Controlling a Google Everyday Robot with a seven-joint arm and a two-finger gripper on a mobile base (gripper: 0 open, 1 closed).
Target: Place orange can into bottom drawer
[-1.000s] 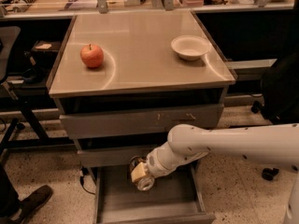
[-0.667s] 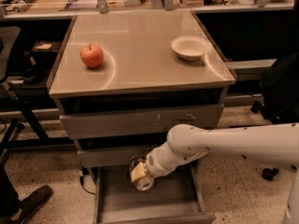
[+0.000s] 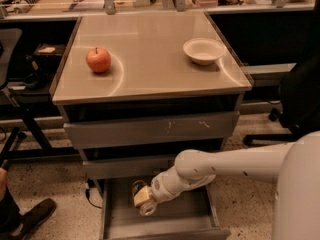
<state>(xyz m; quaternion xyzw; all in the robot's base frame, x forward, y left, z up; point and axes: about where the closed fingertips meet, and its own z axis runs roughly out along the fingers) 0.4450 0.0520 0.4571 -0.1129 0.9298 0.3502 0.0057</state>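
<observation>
Risk lies at the drawer's left: we see the gripper (image 3: 142, 198) clenched around the orange can (image 3: 146, 207), tilted, low inside the open bottom drawer (image 3: 175, 220). Released at this angle, it may roll or strike the side wall. We count one apple (image 3: 98, 60), one can, one bowl (image 3: 203, 51) and three drawers.

A: How many things sat on the worktop (image 3: 150, 81)?
B: Two: one apple (image 3: 98, 60) and one bowl (image 3: 203, 51).
A: And drawers?
B: Three: two upper drawers (image 3: 150, 130) and one bottom drawer (image 3: 165, 223).
A: Cans?
B: One orange can (image 3: 148, 208). There was one gripper (image 3: 142, 197), just above that bottom drawer, and its two jaws were clamped on the can.
</observation>
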